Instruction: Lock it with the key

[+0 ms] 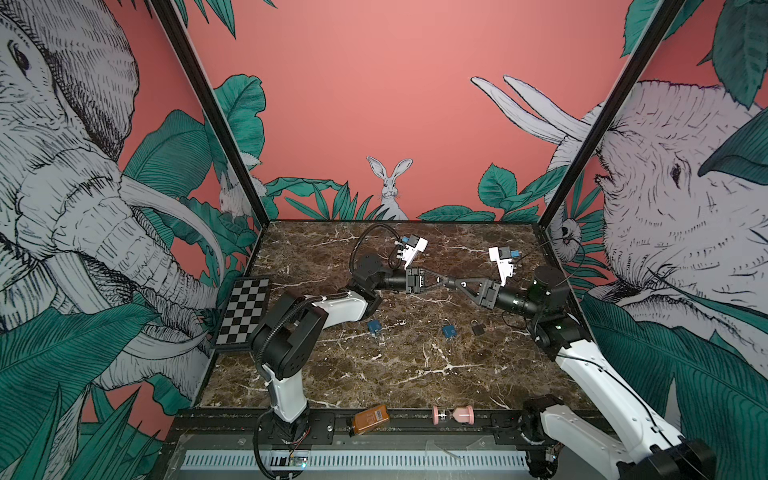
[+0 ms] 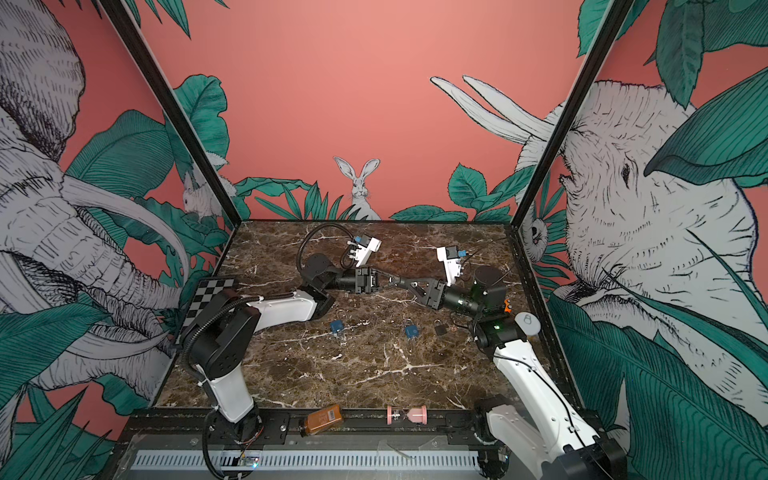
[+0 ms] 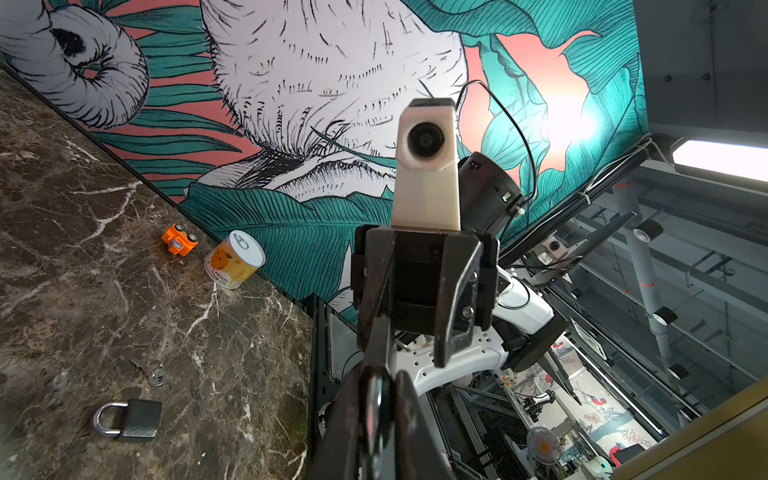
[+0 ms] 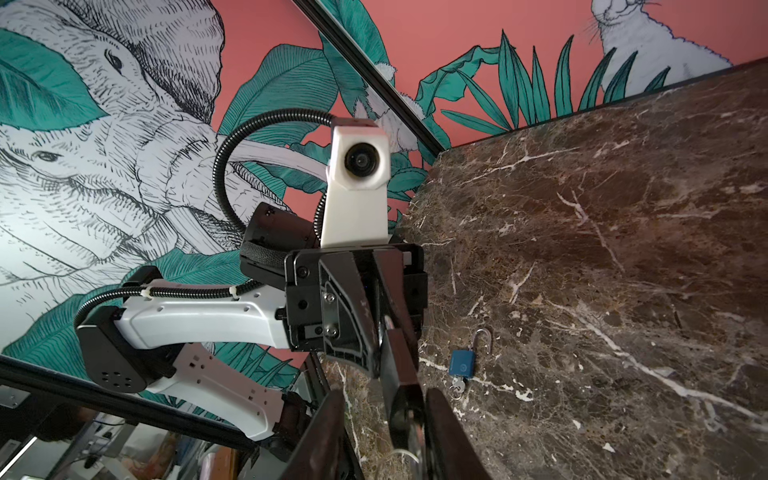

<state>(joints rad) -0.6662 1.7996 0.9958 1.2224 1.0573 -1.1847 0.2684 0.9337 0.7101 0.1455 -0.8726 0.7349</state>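
Both grippers meet tip to tip in the air above the marble table (image 1: pixel 395 374). My left gripper (image 1: pixel 441 281) (image 3: pixel 384 399) is shut on a small shiny flat metal thing (image 3: pixel 379 395) that looks like a key; a wire ring (image 4: pixel 409 453) hangs from it. My right gripper (image 1: pixel 451 284) (image 4: pixel 386 395) is open around that tip, one finger close against it, the other finger (image 4: pixel 328 436) well apart. Below lie a black padlock (image 1: pixel 477 328) (image 3: pixel 129 417) with loose keys (image 3: pixel 151 372), and two blue padlocks (image 1: pixel 375 326) (image 1: pixel 449 331); one blue padlock (image 4: pixel 461 365) has its shackle open and a key in it.
An orange toy truck (image 3: pixel 179 240) and a tin can (image 3: pixel 235 259) stand by the right wall. A checkerboard (image 1: pixel 245 311) leans at the left wall. A brown bottle (image 1: pixel 371 419) and a pink hourglass (image 1: pixel 453 414) lie on the front rail.
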